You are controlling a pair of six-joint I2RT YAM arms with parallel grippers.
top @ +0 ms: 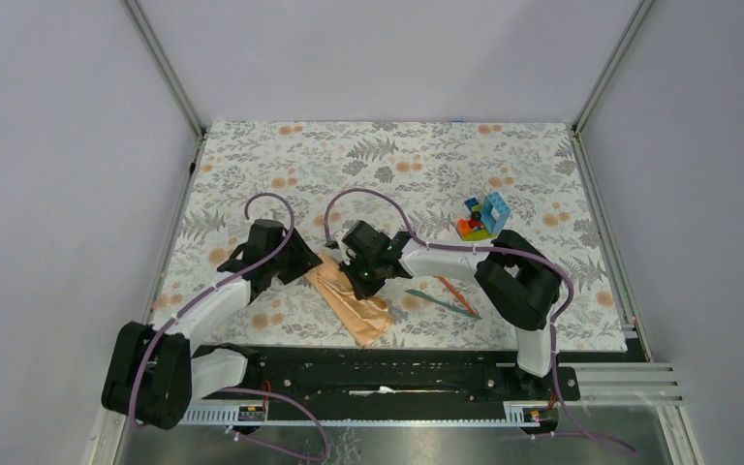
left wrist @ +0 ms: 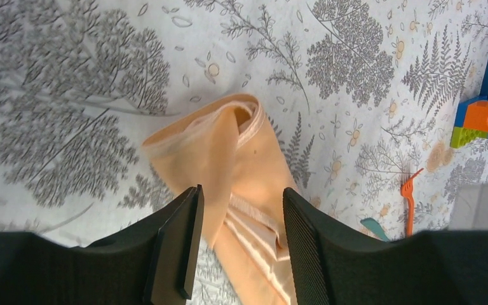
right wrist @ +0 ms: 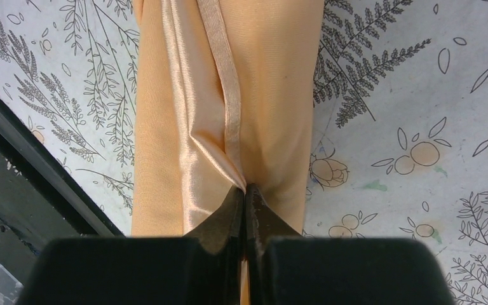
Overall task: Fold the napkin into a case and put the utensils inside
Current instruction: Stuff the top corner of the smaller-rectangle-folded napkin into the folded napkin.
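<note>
Napkin [top: 354, 302], folded into 1 long peach strip, is lying on the floral mat [top: 397, 165] between the 2 grippers. Near its middle the right gripper [right wrist: 246, 190] is pinching a fold of hem tight between closed fingertips, while the left gripper [left wrist: 241, 194] is standing with jaws parted, the strip's far end lying between and ahead of them. The orange utensil [top: 453, 291] and the teal utensil [top: 443, 303] are resting just to the right of the right gripper, with the toy blocks [top: 481, 218] farther beyond.

Light: bright, even, diffuse from overhead; shadows faint and soft; mild sheen on napkin [right wrist: 187, 165]; wrist close-ups sharp.
</note>
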